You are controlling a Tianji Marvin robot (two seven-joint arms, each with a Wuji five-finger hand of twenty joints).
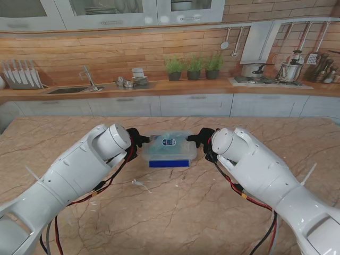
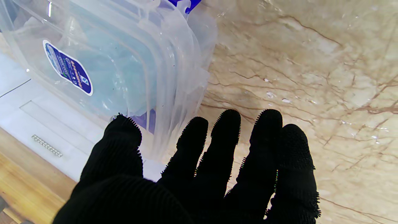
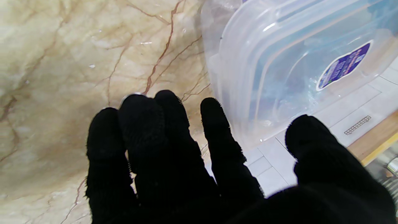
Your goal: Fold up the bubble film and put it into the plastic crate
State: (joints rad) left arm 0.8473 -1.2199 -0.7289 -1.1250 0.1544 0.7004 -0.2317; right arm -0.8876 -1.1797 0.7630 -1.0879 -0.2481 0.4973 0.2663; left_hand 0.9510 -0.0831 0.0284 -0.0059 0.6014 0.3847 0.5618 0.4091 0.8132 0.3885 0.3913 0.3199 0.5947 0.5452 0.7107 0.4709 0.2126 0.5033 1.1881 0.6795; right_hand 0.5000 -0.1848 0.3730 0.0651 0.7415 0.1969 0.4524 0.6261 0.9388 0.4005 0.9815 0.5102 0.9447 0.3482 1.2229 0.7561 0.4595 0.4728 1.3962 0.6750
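My left robot hand [image 1: 136, 139] and right robot hand [image 1: 202, 139], both spread and holding nothing, flank the lidded plastic crate [image 1: 169, 149] mid-tabletop [image 1: 175, 212].

Beyond the marble surface [image 1: 175, 212], a sink [image 1: 66, 90] sits in the counter; right of it stand three potted herbs [image 1: 194, 67], farther right pots [image 1: 268, 70]

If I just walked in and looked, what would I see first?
You'd spot the clear plastic crate in the middle of the marble table, with pale bluish bubble film showing through its see-through top and an oval blue sticker on it. A black-gloved left hand and right hand sit at its two ends, fingers spread, on big white arms.
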